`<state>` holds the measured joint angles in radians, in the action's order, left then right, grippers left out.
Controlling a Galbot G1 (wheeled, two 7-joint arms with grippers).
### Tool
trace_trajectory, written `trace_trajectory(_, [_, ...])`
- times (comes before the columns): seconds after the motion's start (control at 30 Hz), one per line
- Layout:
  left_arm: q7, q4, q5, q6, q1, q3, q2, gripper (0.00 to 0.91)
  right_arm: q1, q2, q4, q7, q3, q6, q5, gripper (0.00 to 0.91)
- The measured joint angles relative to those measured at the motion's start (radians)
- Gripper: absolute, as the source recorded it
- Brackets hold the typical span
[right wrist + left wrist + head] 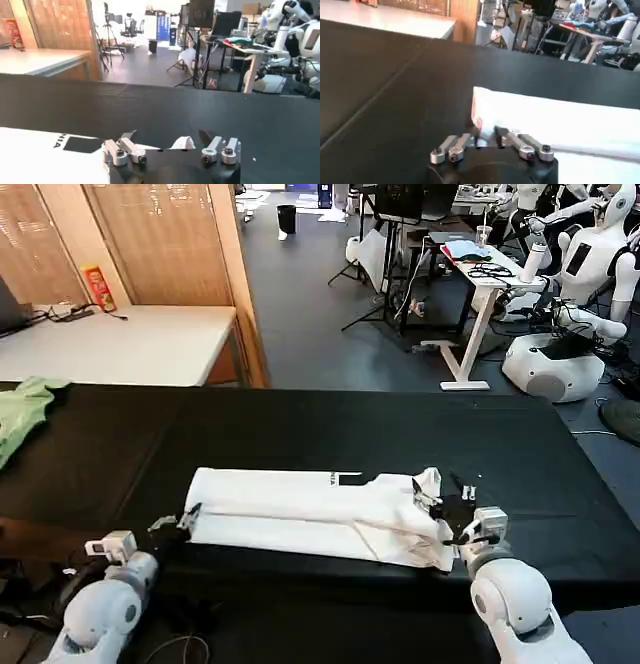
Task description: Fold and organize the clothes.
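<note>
The clothes are a white T-shirt (pixel 300 509) lying folded into a long strip across the black table (pixel 560 454). A bit of black print (pixel 345 478) shows on its far edge. My left gripper (pixel 190 519) is at the strip's left end, its fingers drawn close together on the shirt's edge (pixel 488 137). In the left wrist view the T-shirt (pixel 560 120) stretches away from it. My right gripper (pixel 448 512) is at the bunched right end. It stands open (pixel 167 136) with a small hump of white cloth (pixel 182 142) between the spread fingers. The T-shirt (pixel 30 155) and print (pixel 82 144) show beside it.
A green cloth (pixel 20 414) lies at the table's far left edge. A white table (pixel 120 344) stands behind on the left. Desks, stands and other robots (pixel 570 294) fill the room at the back right. Bare black tabletop surrounds the shirt.
</note>
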<state>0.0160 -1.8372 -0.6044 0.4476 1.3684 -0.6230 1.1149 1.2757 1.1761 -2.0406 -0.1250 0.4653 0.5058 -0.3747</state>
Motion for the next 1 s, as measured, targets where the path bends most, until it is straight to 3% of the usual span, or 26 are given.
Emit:
trace_trajectory(0.07, [0.005,0.007,0.009,0.003,-0.003,0.006,-0.003,0.117,0.001,0.000,0.000,0.003,0.000,-0.002,0.008,0.878])
trace_trajectory(0.1, [0.009,0.012,0.013,0.004,-0.003,0.008,-0.008,0.010,0.001,0.000,0.000,0.004,0.000,-0.003,0.010,0.878])
trace_trajectory(0.13, [0.014,0.015,0.017,0.003,-0.003,0.008,-0.011,0.000,0.002,0.000,0.000,0.005,0.000,-0.004,0.011,0.878])
trace_trajectory(0.27, [0.017,0.016,0.093,-0.011,-0.004,0.011,-0.026,0.000,0.004,0.006,0.000,0.006,0.003,-0.006,0.015,0.878])
trace_trajectory(0.6, [0.024,0.034,0.447,-0.170,0.035,-0.078,-0.151,0.000,0.006,0.013,0.001,0.006,0.009,-0.009,0.015,0.878])
trace_trajectory(0.8, [0.022,0.040,0.456,-0.178,0.044,-0.125,-0.244,0.000,0.008,0.031,0.002,0.005,0.000,-0.009,0.020,0.878])
trace_trajectory(1.0, [-0.024,-0.044,0.352,-0.106,0.057,-0.076,-0.201,0.000,0.021,0.035,-0.001,0.005,0.010,-0.010,0.032,0.878])
